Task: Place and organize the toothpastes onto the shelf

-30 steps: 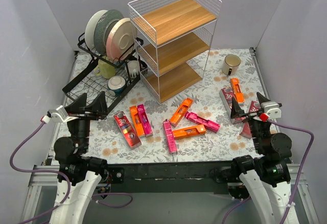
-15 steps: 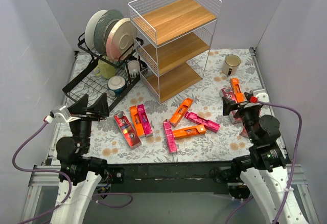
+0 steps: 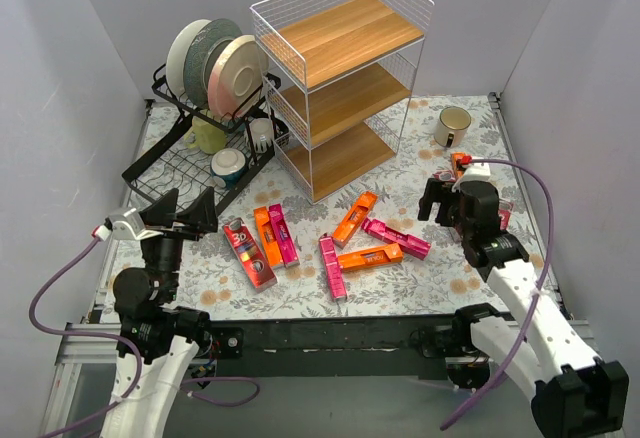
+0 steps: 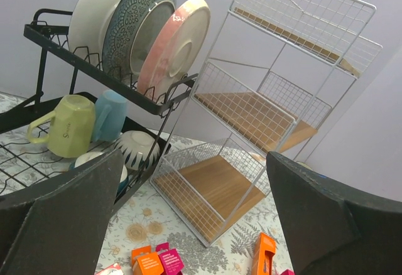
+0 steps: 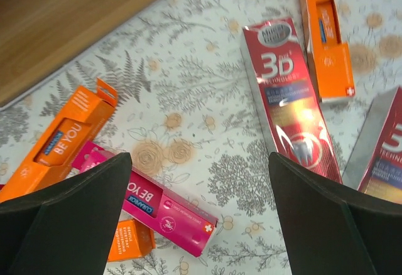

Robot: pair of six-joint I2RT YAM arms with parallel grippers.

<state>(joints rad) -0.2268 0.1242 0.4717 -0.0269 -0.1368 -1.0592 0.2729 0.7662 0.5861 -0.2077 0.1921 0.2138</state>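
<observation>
Swinging in from the table's right edge, the right gripper (image 3: 438,201) is now hanging over the right-hand cartons, its wrist camera looking down on them. The left gripper (image 3: 182,210) is barely shifting and is idling near its base. Both pairs of fingers are standing spread wide, with nothing between them. This is looking like the approach to a first pick, since none of the toothpastes (image 3: 368,256) is sitting on the shelf yet.

Below the right gripper (image 5: 200,159), a pink carton (image 5: 160,203) is showing in the gap, close to the left finger (image 5: 69,212) and partly hidden by it. How far above it the jaws are hovering cannot be told. A dark red carton (image 5: 290,99) is lying flat just beyond the right fingertip, with an orange carton (image 5: 326,33) just beside its far end.

Farther out, the other cartons are lying scattered across the middle of the table (image 3: 200,288). Behind them the shelf (image 3: 340,78) is standing upright with all three boards bare, and the dish rack (image 3: 190,163) is sitting to its left.
</observation>
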